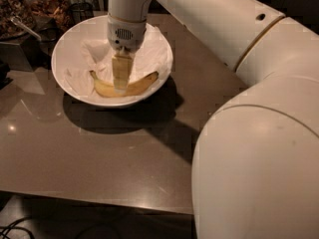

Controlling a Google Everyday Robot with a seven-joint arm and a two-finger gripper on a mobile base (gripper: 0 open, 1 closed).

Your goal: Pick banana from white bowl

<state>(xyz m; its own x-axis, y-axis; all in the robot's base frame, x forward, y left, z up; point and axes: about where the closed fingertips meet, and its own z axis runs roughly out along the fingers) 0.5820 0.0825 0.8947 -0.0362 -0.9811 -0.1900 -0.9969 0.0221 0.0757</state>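
A curved yellow banana [140, 85] lies along the near side of the white bowl [64, 46], on crumpled white paper [89, 59]. My gripper [121, 86] points straight down into the bowl, and its tip meets the middle of the banana. The big white arm [209, 19] comes in from the upper right and hides part of the bowl's far rim.
The bowl stands at the back left of a dark grey table [99, 153]. Dark containers and jars [30, 14] stand behind and left of the bowl. My white body [259, 173] fills the right foreground. The table's front edge runs along the bottom.
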